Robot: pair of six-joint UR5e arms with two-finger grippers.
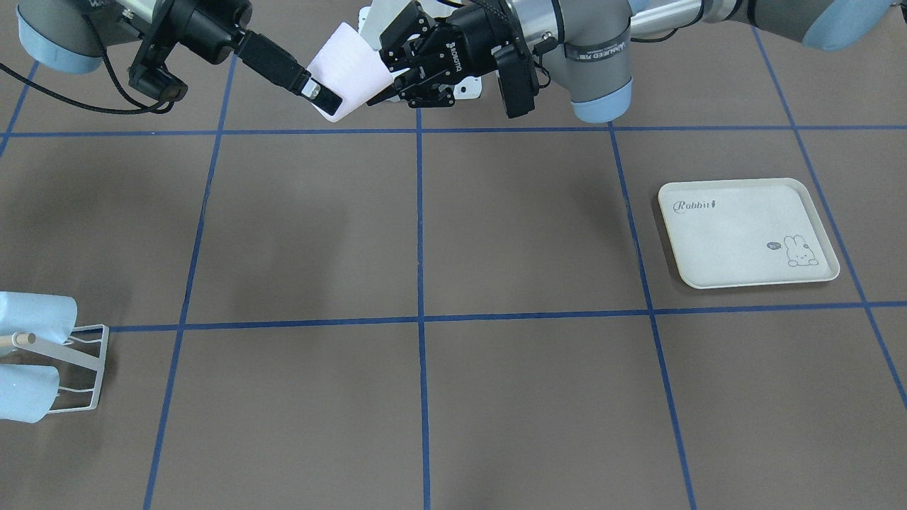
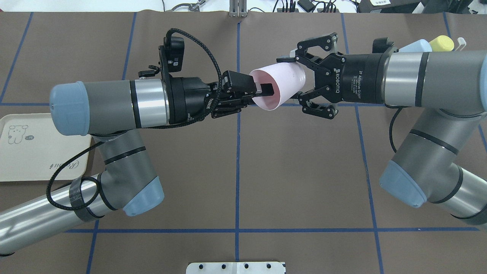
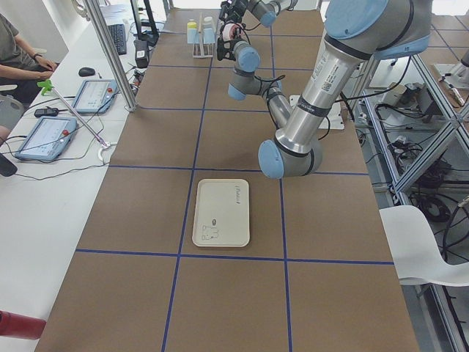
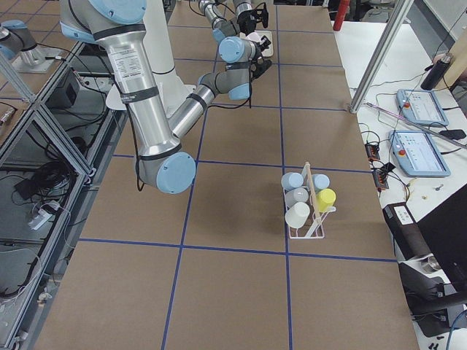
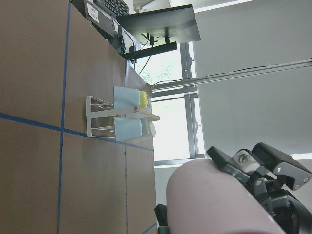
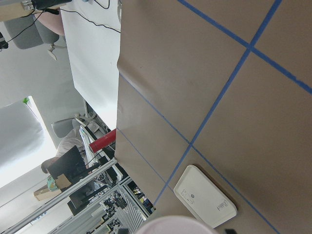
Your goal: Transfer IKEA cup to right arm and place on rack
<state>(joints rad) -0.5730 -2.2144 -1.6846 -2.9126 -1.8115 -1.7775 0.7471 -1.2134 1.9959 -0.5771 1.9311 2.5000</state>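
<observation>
We are looking down on a brown desk [image 2: 304, 171] crossed by blue tape lines, with the left arm [image 2: 114, 102] and the right arm [image 2: 418, 80] meeting in the upper middle of the overhead view. A cream rabbit-print tray [image 1: 744, 234] is lying flat at the right of the front-facing view. The white wire rack [image 1: 78, 361] is standing at that view's lower left edge, well apart from both arms. Pale blue cups [image 1: 35, 315] and a yellow cup [image 2: 441, 43] are sitting on it.

The pink IKEA cup [image 2: 285, 82] is hanging in the air on its side between the two grippers. The left gripper [image 2: 262, 93] is opening to let go of the cup's wall, one finger [image 2: 268, 89] reaching inside the mouth. The right gripper [image 2: 300, 82] is gripping the cup's base, its fingers spread wide on either side.
</observation>
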